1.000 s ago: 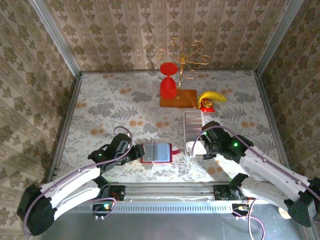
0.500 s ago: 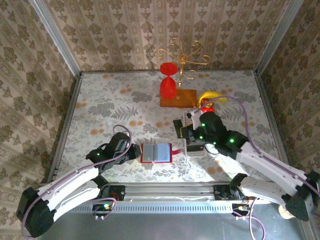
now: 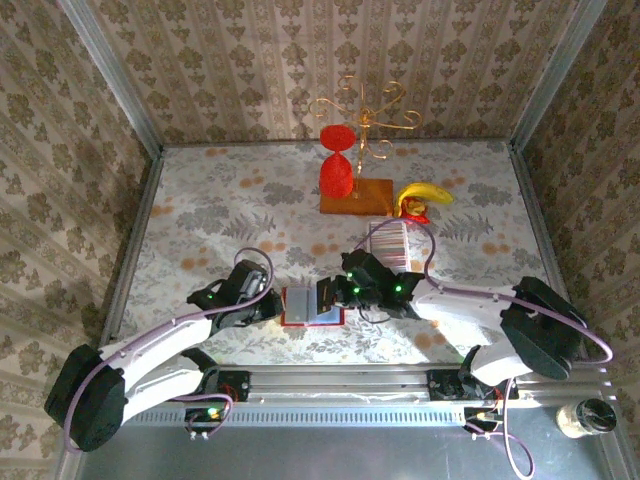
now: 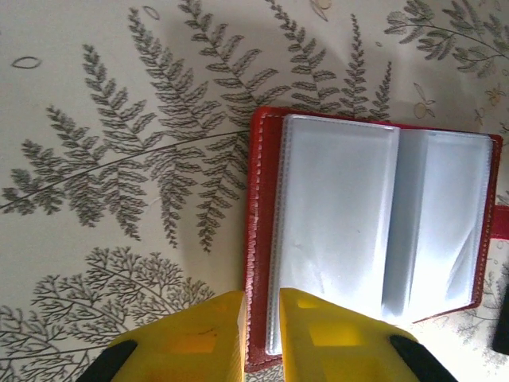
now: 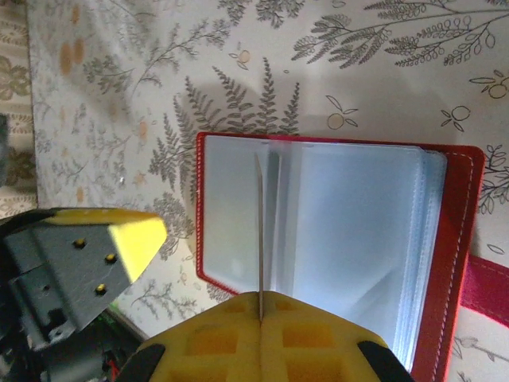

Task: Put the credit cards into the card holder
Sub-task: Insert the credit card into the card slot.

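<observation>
Not yet pinching the red cover of the card holder (image 4: 342, 231) along its stitched edge, my left hand (image 4: 261, 338) is partly open, one yellow pad on each side of that edge, at the holder's 9 o'clock in the top view. The holder lies open and flat on the worktop (image 3: 220, 210), near its 6 o'clock edge.

My right hand (image 5: 261, 318) is shut tight on a single card (image 5: 260, 231), seen edge-on as a thin grey line standing over the open pages. It comes in from the holder's 3 o'clock.

As I judge it, the task is barely begun. This card is not yet in a sleeve, and I see no card in the pockets that show. The credit cards (image 3: 388, 245) remain as a long striped row at the holder's 1 o'clock, apart from it.

The holder has a red leathery cover with pale stitching and glossy, clear, soft plastic sleeves over pale blue-grey, some slightly creased. The card is thin, stiff and flat. The worktop has a matt cloth printed with ferns
</observation>
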Tool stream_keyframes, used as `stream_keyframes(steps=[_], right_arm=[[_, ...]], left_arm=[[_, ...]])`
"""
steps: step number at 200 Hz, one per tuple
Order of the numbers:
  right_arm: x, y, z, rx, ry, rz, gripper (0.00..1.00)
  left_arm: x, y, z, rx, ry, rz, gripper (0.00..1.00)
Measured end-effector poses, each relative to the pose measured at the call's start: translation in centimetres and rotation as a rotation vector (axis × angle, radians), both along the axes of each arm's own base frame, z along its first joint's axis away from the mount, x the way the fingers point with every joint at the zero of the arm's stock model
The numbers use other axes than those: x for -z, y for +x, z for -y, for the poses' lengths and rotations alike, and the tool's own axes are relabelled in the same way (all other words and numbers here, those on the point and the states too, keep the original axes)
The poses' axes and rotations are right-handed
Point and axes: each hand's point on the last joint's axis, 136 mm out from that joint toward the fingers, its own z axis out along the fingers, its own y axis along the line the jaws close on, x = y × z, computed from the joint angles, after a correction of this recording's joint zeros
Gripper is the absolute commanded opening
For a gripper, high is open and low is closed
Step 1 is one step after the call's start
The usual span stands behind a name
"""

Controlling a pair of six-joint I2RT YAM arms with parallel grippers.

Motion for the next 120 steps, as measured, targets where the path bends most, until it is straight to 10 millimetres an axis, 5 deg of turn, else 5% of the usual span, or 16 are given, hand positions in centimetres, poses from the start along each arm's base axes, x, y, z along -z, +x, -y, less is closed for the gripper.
stream_keyframes(steps=[120], right_arm=[[3.0, -0.3, -2.1, 0.003, -0.004, -0.053, 0.00]], left_arm=[[1.4, -0.4, 0.4, 0.031, -0.006, -0.034, 0.13]])
